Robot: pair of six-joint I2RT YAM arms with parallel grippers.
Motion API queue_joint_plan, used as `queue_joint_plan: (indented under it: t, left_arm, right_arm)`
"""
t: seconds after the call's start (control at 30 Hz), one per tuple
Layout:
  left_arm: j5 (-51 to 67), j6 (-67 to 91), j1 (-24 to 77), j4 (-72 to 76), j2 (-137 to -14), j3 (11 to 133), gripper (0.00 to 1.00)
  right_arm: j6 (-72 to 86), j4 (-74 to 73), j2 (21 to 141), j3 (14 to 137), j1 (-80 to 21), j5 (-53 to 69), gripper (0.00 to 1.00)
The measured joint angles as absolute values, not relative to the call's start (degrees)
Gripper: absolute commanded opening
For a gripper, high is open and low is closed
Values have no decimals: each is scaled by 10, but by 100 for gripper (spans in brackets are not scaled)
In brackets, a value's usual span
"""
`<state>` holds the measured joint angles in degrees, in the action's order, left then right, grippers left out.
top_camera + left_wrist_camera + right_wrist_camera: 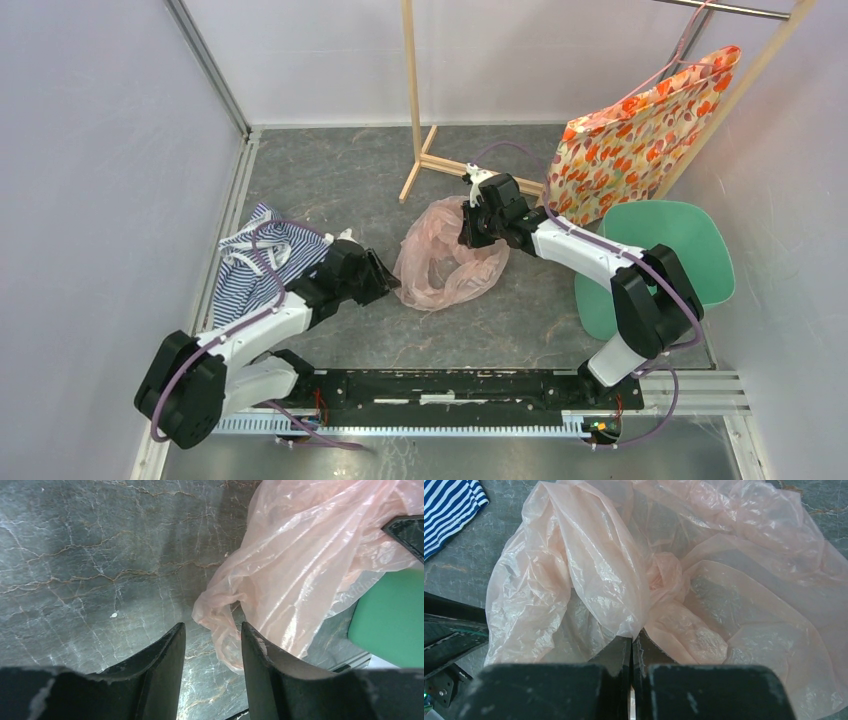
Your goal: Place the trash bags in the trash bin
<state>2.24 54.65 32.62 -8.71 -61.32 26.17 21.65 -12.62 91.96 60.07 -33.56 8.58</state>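
The pale-pink trash bag (445,262) lies crumpled on the dark marble floor between the two arms. My right gripper (468,230) is at its far edge, and the right wrist view shows the jaws (632,639) shut, pinching a fold of the pink film (599,570). My left gripper (392,287) is at the bag's left edge. Its fingers (172,647) stand apart around a gap (212,632), and a lobe of the bag (300,565) reaches just into that gap, ungripped. The mint-green trash bin (690,250) sits at the right, partly hidden behind the right arm.
A blue-white striped cloth (262,262) lies under the left arm. An orange floral bag (640,140) hangs from a wooden rack (415,110) at the back, just above the bin. White walls close in on both sides.
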Motion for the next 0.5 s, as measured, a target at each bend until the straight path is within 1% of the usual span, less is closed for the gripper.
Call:
queue_joint_plan:
  t: [0.1,0.23,0.3,0.43,0.5]
  left_arm:
    - [27,547,327,-76,-642,262,53]
    - [31,546,328,-68,-681,266,59]
    - [32,546,329,-59,-700,270,60]
    - [36,547,331,-30,-741,287,58]
    - [36,547,335,-18,-757,293,54]
  right_arm:
    - [219,-126,920,601,-336,86,0]
    - [221,-126,920,599,-336,90,0]
    - [223,-126,920,598,-336,90,0]
    - [225,-126,920,595,-336,93,0]
    - [227,-127,920,594,-336,94,0]
